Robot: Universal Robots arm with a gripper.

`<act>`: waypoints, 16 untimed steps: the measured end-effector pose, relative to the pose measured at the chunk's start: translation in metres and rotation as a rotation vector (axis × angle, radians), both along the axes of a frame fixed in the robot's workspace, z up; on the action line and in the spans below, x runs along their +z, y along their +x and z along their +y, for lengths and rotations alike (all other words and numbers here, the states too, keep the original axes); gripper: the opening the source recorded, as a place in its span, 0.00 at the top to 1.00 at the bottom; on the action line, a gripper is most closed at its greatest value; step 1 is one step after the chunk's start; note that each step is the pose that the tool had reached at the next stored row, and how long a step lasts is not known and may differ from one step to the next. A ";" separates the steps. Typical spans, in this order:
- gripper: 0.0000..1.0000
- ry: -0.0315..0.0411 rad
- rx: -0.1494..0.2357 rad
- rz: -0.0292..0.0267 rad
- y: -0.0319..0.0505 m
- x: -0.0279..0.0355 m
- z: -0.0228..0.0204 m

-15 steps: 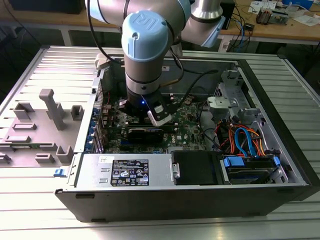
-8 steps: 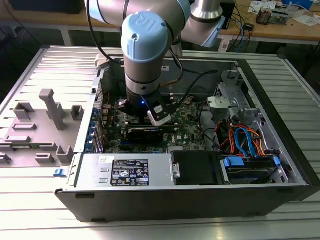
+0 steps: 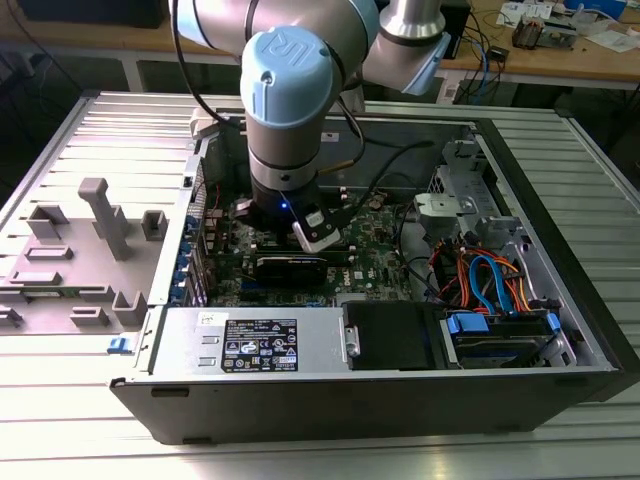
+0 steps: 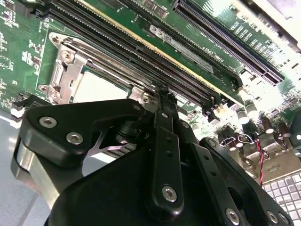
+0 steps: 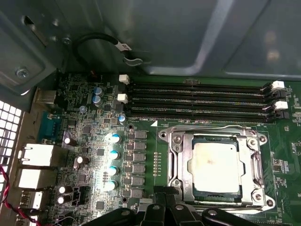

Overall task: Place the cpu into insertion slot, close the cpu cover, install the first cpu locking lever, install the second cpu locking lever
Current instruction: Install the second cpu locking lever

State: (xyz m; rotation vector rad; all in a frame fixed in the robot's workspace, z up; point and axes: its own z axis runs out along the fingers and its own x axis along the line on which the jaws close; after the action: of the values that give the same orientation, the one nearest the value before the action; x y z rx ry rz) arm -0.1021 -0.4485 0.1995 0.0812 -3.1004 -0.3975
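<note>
The robot arm [image 3: 285,100] reaches down into the open computer case [image 3: 560,290] near the middle of the exterior view. In the first wrist view, the cpu [image 5: 216,165] sits inside the insertion slot [image 5: 181,188] at the lower right of the frame. The cpu cover [image 5: 212,139] lies flat around it like a shiny frame. The black tool [image 5: 164,194] sits at the bottom edge, just beside the slot. The tool is pressed together. Long black memory slots [image 5: 197,101] run above the slot on the green board [image 5: 84,141].
</note>
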 end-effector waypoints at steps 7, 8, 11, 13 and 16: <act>0.89 -0.0044 0.000 -0.0001 -0.0006 0.0008 0.0001; 0.89 -0.0042 0.000 -0.0003 -0.0006 0.0030 0.0001; 0.89 -0.0045 0.000 0.0000 -0.0007 0.0096 0.0001; 0.89 -0.0045 0.000 0.0000 -0.0007 0.0143 0.0001; 0.89 -0.0036 0.000 -0.0001 -0.0007 0.0144 0.0001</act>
State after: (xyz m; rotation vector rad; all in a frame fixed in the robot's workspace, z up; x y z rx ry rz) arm -0.1027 -0.4484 0.2139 0.0811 -3.1011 -0.3920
